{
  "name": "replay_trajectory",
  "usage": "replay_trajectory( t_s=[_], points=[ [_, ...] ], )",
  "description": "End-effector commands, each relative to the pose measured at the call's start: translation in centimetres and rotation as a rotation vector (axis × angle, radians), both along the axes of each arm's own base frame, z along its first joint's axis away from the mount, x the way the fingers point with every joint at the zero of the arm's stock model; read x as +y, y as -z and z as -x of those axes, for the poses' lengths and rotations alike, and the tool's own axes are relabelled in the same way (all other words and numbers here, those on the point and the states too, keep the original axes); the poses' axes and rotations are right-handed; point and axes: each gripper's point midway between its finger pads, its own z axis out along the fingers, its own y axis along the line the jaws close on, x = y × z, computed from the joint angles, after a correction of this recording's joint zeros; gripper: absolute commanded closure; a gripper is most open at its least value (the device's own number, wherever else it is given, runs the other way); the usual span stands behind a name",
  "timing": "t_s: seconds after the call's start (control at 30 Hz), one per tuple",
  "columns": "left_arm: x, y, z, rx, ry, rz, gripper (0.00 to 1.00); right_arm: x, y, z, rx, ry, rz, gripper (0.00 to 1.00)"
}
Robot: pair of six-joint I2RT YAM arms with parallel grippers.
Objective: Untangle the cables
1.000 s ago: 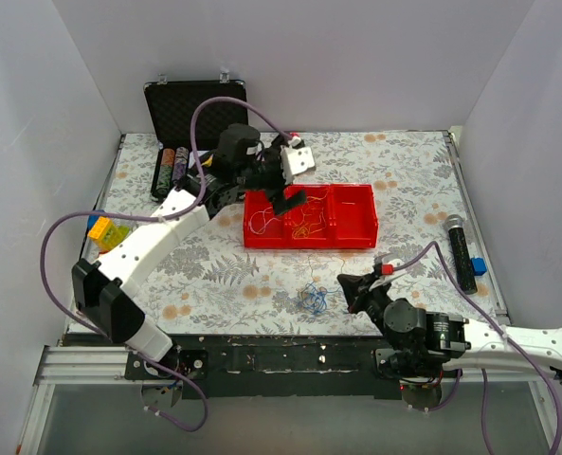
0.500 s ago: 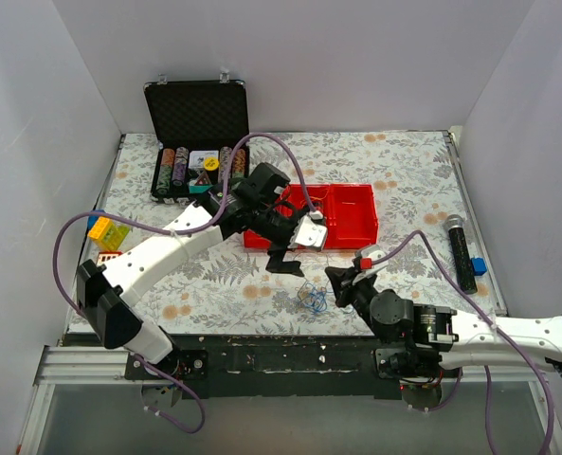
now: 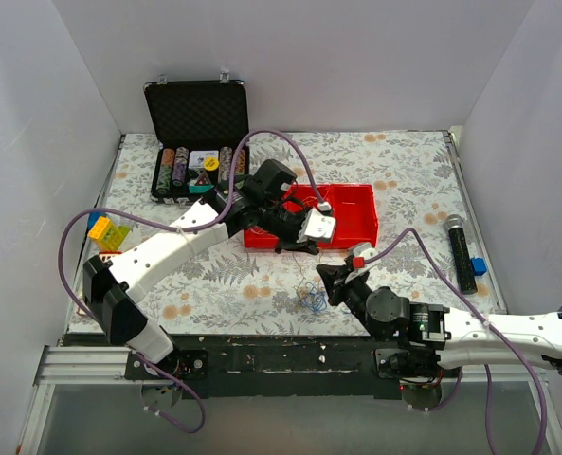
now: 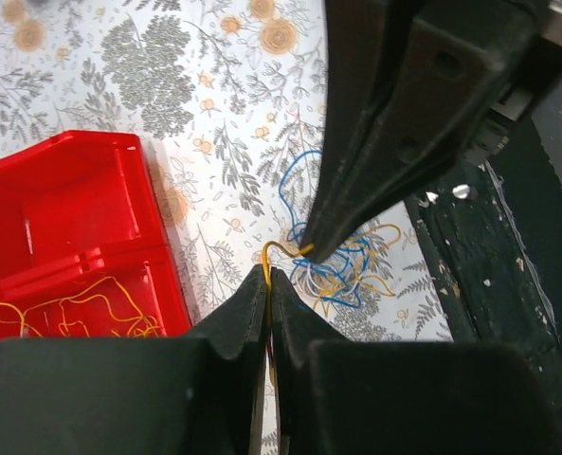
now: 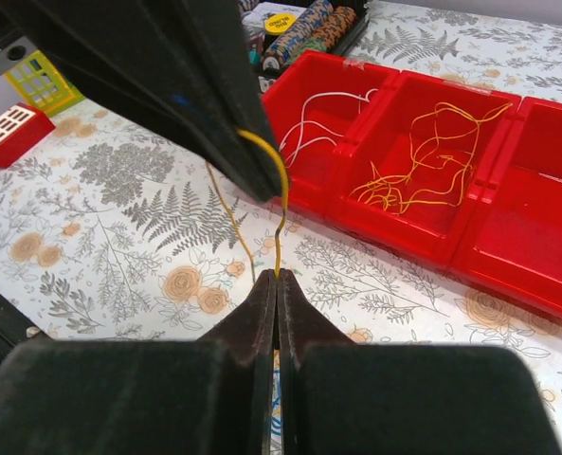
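The cables [image 3: 309, 299] lie as a small blue, yellow and white tangle on the floral table, just in front of the red tray [image 3: 372, 220]. In the left wrist view my left gripper [image 4: 268, 275] is shut on a yellow cable [image 4: 282, 248] that leads up out of the tangle [image 4: 347, 275]. My right gripper [image 5: 277, 280] is shut on the same yellow cable [image 5: 281, 223]. The two sets of tips are a short way apart, with the strand arched between them. In the top view the left gripper [image 3: 296, 248] is over the tray's front edge and the right gripper [image 3: 328, 278] is beside the tangle.
The tray's compartments hold loose white cables [image 5: 309, 118] and yellow cables [image 5: 423, 161]. An open poker chip case [image 3: 195, 142] stands at the back left. A black microphone [image 3: 461, 251] and a blue block [image 3: 478, 266] lie at the right. Yellow and red toys [image 3: 105, 232] are at the left edge.
The left gripper came from over the red tray toward the right gripper and shut on the yellow cable. The right gripper moved left toward the tangle, staying shut.
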Motion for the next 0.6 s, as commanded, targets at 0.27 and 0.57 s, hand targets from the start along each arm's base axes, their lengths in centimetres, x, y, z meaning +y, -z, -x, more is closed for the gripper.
replay_trajectory(
  t_s=[0.27,0.57],
  points=[
    [-0.7,-14.0,1.5,0.058,-0.142,0.324,1.0,1.0,-1.8,-0.2,-0.082,-0.02,-0.173,0.65],
    [0.3,-19.4,3.5,0.112,-0.145,0.418,1.0,3.3,-0.7,-1.3,-0.103,-0.056,-0.147,0.62]
  ],
)
